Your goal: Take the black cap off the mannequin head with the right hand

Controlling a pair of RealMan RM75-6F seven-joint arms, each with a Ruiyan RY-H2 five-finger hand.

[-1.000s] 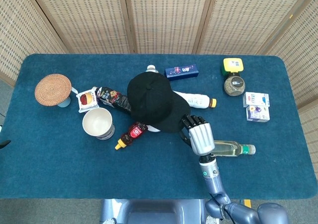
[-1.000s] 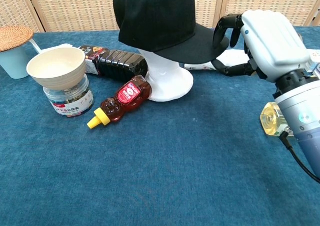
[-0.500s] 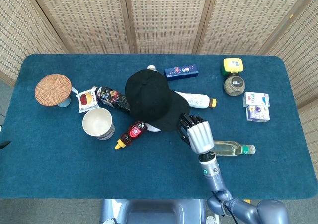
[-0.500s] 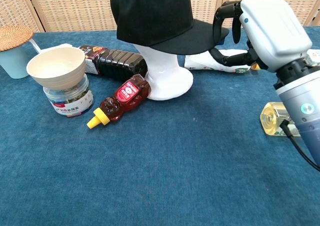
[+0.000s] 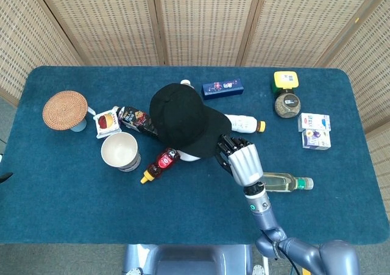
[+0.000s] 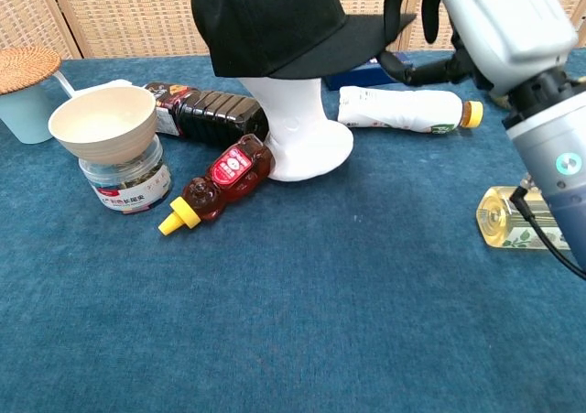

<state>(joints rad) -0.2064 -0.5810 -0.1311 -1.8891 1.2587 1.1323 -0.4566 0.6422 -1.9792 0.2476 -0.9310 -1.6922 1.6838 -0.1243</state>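
The black cap [image 5: 183,117] [image 6: 275,15] sits on top of the white mannequin head [image 6: 298,124], lifted so that the head's neck and base show below it. My right hand [image 5: 239,160] [image 6: 476,24] pinches the tip of the cap's brim between thumb and fingers, at the cap's right side. In the head view the cap hides nearly all of the mannequin head. A dark fingertip of my left hand shows at the head view's left edge.
Around the head's base lie a dark sauce bottle [image 6: 215,113], a bear-shaped honey bottle [image 6: 220,179] and a white bottle [image 6: 403,109]. A bowl on a jar [image 6: 105,129] stands left. A clear bottle [image 5: 283,182] lies by my right wrist. Boxes and a jar [image 5: 286,104] stand far right.
My right hand has risen with the brim in its grip. The cap has lifted and shifted up and left off the mannequin head, baring more of the white neck.
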